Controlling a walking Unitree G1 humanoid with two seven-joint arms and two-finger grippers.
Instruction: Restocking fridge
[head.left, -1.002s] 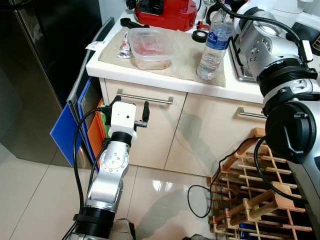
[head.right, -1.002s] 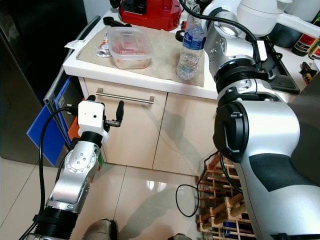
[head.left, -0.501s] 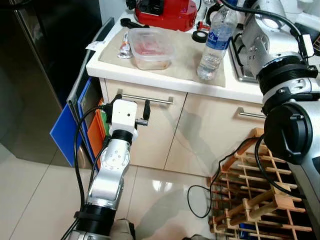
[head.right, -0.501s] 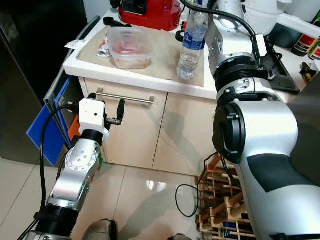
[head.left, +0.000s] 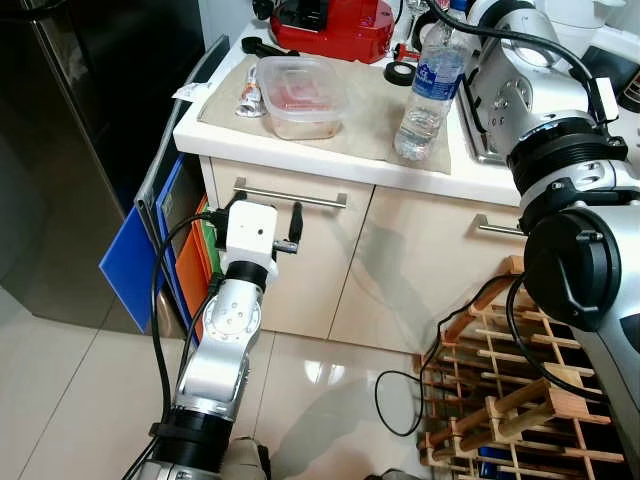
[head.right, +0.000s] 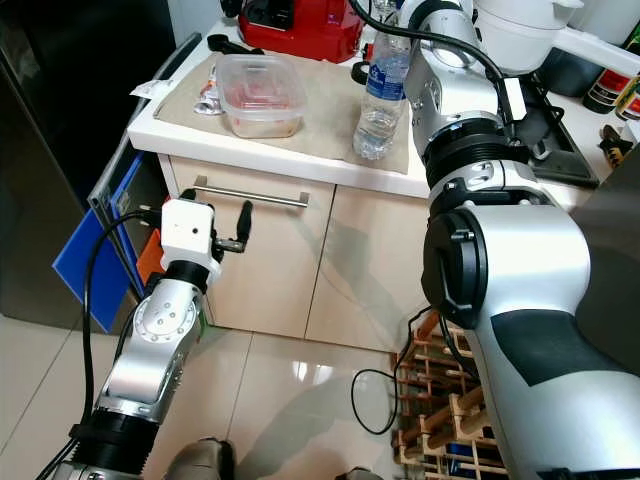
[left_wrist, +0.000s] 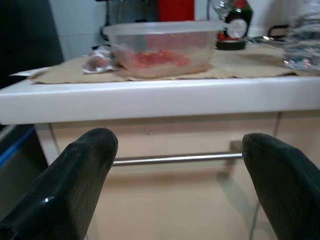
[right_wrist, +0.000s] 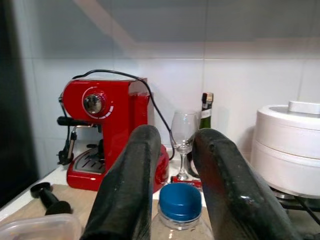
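While the left end effector (head.left: 262, 214) hangs with fingers spread wide before the drawer handle (head.left: 290, 194), below the food container (head.left: 300, 94) on the counter (head.left: 330, 158), the water bottle (head.left: 428, 82) stands upright further right on the cloth. Directly above its blue cap (right_wrist: 179, 202), the right end effector (right_wrist: 172, 165) points forward, fingers narrowly apart, gripping nothing. The bottle's label is unreadable.

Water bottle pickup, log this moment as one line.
right hand: above water bottle cap, fingers narrowly apart, not gripping | left hand: open, facing drawer handle | food container: on counter mat
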